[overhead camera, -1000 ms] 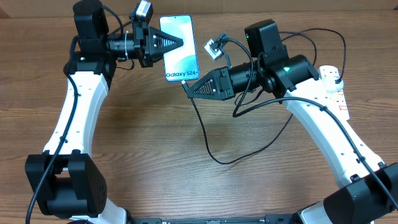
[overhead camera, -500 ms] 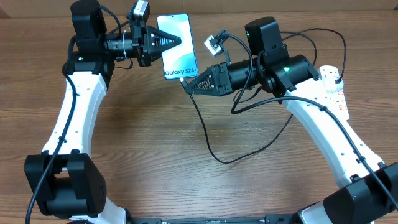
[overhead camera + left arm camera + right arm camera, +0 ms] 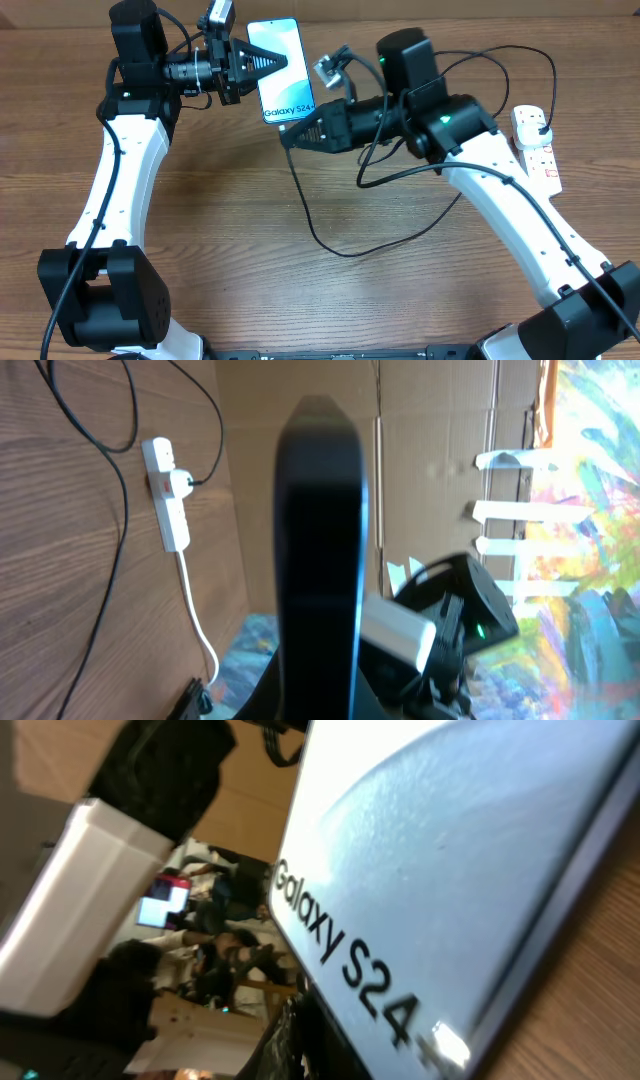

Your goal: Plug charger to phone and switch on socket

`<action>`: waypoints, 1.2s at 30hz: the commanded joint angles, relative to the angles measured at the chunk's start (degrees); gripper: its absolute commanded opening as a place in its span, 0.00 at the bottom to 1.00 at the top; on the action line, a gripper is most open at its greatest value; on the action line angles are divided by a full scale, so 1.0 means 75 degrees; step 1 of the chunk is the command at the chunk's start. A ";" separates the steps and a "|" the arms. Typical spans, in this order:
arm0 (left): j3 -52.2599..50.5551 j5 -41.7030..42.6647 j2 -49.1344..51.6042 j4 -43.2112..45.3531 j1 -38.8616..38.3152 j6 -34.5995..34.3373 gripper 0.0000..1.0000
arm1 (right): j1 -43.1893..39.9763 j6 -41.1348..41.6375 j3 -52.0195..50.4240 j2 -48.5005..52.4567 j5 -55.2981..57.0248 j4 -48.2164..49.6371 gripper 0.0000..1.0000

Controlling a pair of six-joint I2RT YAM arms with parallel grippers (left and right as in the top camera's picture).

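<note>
Overhead: charger tip close to the phone's bottom edge.
Left pincer clamps the phone; right pincer, closed on the charger, has shifted leftward with it; socket waits far right.

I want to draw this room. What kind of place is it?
Probably a robot lab or workshop: two robot arms work at a wooden table, with cardboard sheets beyond it.
</note>
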 commanded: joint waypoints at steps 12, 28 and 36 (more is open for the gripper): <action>0.0175 0.0236 -0.0149 -0.0076 0.0146 0.0562 0.04 | 0.0507 -0.0624 0.0076 -0.0137 0.3500 -0.1352 0.04; 0.0172 -0.0061 -0.0149 -0.0143 0.0647 0.1262 0.04 | 0.0498 -0.0775 -0.0892 -0.0134 0.8813 -0.5173 0.04; 0.0172 -0.0108 -0.0149 -0.0452 0.0647 0.1684 0.04 | 0.0356 -0.0274 -0.3453 -0.0134 0.9495 -0.3246 0.04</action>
